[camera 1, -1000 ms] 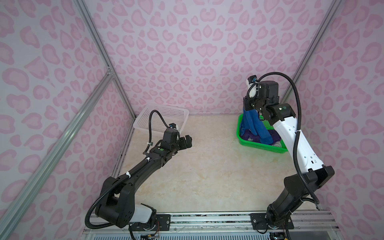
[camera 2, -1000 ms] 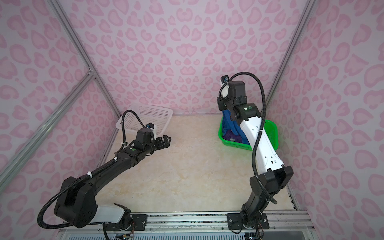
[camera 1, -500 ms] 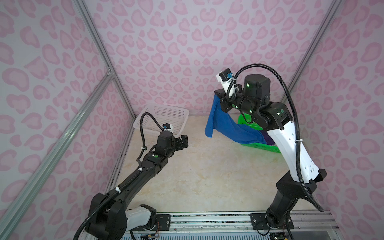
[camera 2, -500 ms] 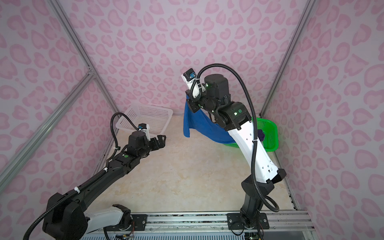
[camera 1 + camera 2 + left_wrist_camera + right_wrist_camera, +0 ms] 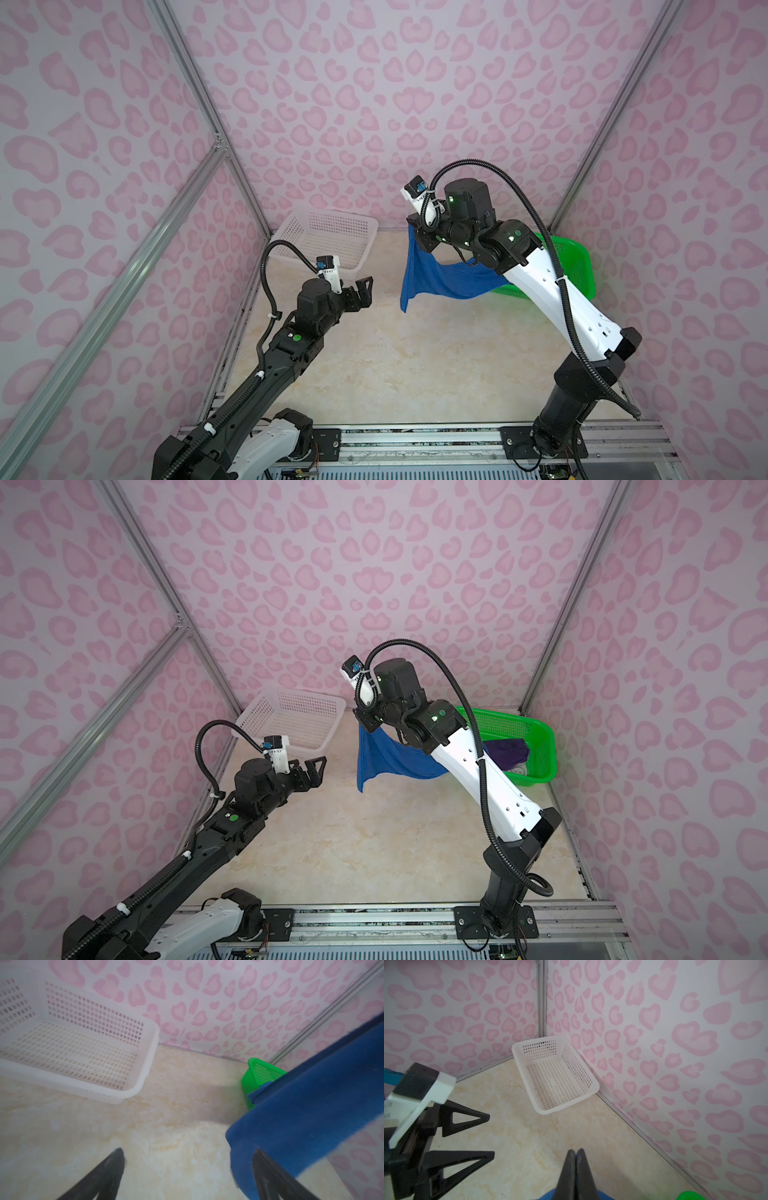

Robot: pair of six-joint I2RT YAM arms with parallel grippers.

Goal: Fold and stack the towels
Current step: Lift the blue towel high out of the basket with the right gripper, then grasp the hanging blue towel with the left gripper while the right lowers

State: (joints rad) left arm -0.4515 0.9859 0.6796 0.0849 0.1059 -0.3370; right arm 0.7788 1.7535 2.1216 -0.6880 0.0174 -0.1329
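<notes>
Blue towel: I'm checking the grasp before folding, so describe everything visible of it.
The blue towel is plain royal blue, soft and terry-like. The shut right pincer pinches its top edge and holds it raised; it drapes as a sagging sheet, one corner hanging toward the table, the other end trailing behind the arm toward the green basket.

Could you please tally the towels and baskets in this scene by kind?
Towels: 3 (blue towel hanging from the shut right gripper; purple towel and a mostly hidden pale patterned towel in the green basket)
Baskets: 2 (white basket, green basket)
Total: 5
</notes>
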